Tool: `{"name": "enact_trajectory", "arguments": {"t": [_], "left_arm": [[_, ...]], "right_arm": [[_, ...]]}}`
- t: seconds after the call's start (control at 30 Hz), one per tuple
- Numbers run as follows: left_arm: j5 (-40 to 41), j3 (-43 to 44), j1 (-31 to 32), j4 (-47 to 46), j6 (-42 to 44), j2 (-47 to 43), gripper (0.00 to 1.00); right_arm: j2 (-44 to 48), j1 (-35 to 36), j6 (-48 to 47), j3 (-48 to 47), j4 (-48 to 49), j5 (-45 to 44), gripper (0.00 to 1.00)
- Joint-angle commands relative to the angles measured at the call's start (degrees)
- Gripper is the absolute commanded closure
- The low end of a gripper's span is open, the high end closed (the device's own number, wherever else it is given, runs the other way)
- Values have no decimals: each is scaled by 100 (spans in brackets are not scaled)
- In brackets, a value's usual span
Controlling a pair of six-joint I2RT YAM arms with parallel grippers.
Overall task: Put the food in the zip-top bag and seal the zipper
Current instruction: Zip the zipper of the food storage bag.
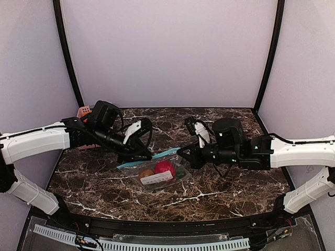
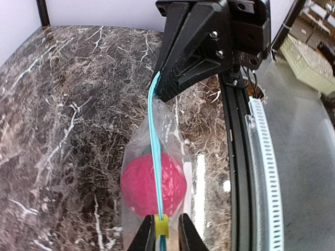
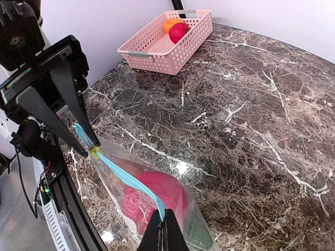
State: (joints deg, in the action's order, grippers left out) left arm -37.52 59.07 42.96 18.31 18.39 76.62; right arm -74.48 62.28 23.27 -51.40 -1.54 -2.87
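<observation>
Left gripper (image 2: 163, 231) is open around the yellow slider and right gripper (image 3: 165, 226) clamps one zipper (image 2: 152, 130) end, midway between the worktop's (image 1: 235, 183) side edges.

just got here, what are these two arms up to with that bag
The right arm holds the zip-top bag by its teal zipper, which reaches across to the left arm. The right tool is shut on one end; the left tool is open around the yellow slider farther along. The red piece and the brownish-orange piece are already inside. Some strip runs past the slider, so sealing may not be finished. More fruit sits in the pink basket at the back.
</observation>
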Motion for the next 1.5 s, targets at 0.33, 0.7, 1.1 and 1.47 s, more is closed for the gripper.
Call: {"name": "enact_trajectory", "arguments": {"t": [0.33,0.7,1.1,1.47], "left_arm": [[-182,-205,-33,-311,-546,-639,14],[-563,308,-167,244,-261,-279,15],[-127,279,-500,1050,310,-391,42],[-92,227,-632,1100,418,-204,49]], "right_arm": [[-318,-58,-224,-151,639,1147,100],[-335,-58,-218,-256,434,1272,100],[-274,-50,-252,-262,374,1233,100],[-305,-54,-283,-329,364,1315,100]]}}
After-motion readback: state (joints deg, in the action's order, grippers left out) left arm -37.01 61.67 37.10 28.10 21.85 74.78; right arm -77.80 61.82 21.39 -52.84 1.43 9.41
